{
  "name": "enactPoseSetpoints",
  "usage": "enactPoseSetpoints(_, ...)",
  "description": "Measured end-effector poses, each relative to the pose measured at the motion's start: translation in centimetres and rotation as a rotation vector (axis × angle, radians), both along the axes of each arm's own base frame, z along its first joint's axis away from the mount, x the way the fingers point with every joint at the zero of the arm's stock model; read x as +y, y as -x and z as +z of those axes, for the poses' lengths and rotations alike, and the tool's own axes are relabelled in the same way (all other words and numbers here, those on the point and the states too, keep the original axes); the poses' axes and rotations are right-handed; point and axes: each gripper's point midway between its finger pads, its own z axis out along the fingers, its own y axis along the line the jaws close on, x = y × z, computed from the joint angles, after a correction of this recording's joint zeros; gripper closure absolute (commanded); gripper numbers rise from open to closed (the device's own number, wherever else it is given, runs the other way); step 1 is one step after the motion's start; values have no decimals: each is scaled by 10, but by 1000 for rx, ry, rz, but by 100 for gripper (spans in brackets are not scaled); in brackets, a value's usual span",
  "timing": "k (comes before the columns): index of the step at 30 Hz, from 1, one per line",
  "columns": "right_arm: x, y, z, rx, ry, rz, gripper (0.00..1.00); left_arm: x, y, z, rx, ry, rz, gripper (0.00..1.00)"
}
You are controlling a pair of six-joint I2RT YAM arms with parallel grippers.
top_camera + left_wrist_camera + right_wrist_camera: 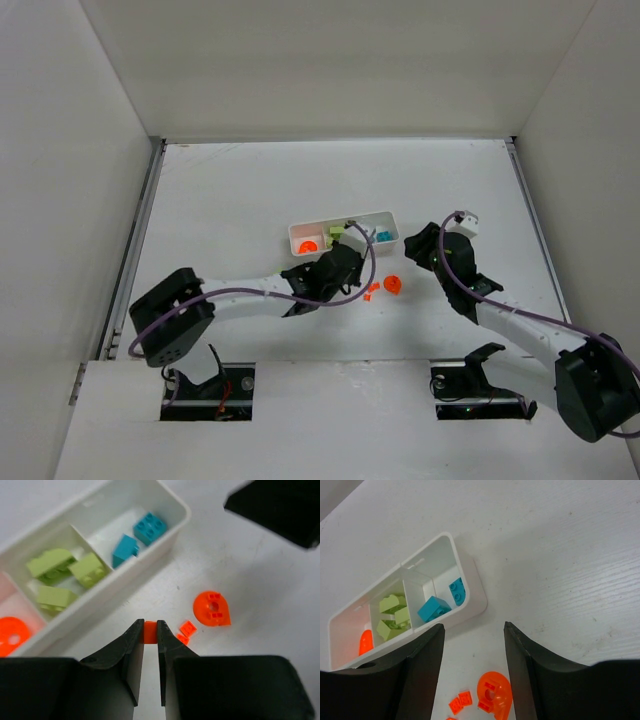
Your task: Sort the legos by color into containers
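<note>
1. Orange-red plastic, hard and glossy: a tiny brick is pinched between the fingertips of the left gripper, whose jaws are clenched on its two flat sides. It is just beside the near wall of the white tray. Whether it is clear of the table cannot be told.
2. The brick looks nearly weightless and rigid, so a firm squeeze should not harm it. It is also smooth and far smaller than the fingers, so an off-centre grip could let it twist or pop out. The opposing flat faces are the sound place to hold it.
3. Loose on the table near the tray lie a round orange piece and two small orange tiles. The tiles lie flat and thin, so they are probably the hardest to pick up and are best taken by their edges. The round piece suits a grip across its rim.
4. In the tray, an orange ring occupies one end compartment, the green bricks the middle, and the cyan bricks the other end.
5. The right gripper is partly open and holds nothing, hanging above the table by the cyan end of the tray.
</note>
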Motion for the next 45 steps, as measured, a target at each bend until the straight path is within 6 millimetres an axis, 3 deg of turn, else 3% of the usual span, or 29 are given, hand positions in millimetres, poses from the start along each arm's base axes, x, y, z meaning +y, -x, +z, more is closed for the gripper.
enactPoseSetpoints(4, 3, 0, -4, 10, 4, 10, 43, 41, -34, 48, -73, 88, 142, 86)
enactPoseSetpoints(7, 6, 1, -7, 18, 6, 20, 43, 76, -62, 64, -104, 116, 264, 85)
enactPoseSetpoints(10, 9, 1, -8, 18, 6, 29, 44, 101, -84, 56, -92, 104, 348, 85)
enactPoseSetpoints(14, 17, 5, -8, 18, 15, 56, 52, 115, -97, 25, -43, 42, 388, 83)
enactPoseSetpoints(16, 22, 11, -9, 27, 35, 78, 61, 119, -99, 9, -14, 8, 394, 83)
enactPoseSetpoints(19, 28, 20, -12, 48, 74, 93, 60, 122, -100, -7, 15, -23, 395, 81)
enactPoseSetpoints(22, 28, 29, -20, 86, 117, 84, 41, 122, -99, -14, 26, -40, 395, 79)
enactPoseSetpoints(28, 34, 47, -46, 183, 212, 95, 34, 122, -96, -20, 18, -71, 410, 67)
enactPoseSetpoints(33, 34, 57, -70, 257, 265, 99, 40, 115, -91, -14, 1, -65, 402, 62)
enactPoseSetpoints(36, 34, 56, -81, 290, 292, 93, 46, 109, -84, 1, -22, -31, 384, 61)
enactPoseSetpoints(41, 38, 51, -87, 314, 307, 89, 52, 98, -58, 33, -64, 55, 328, 59)
enactPoseSetpoints(45, 44, 43, -87, 316, 312, 81, 61, 92, -36, 42, -73, 98, 282, 58)
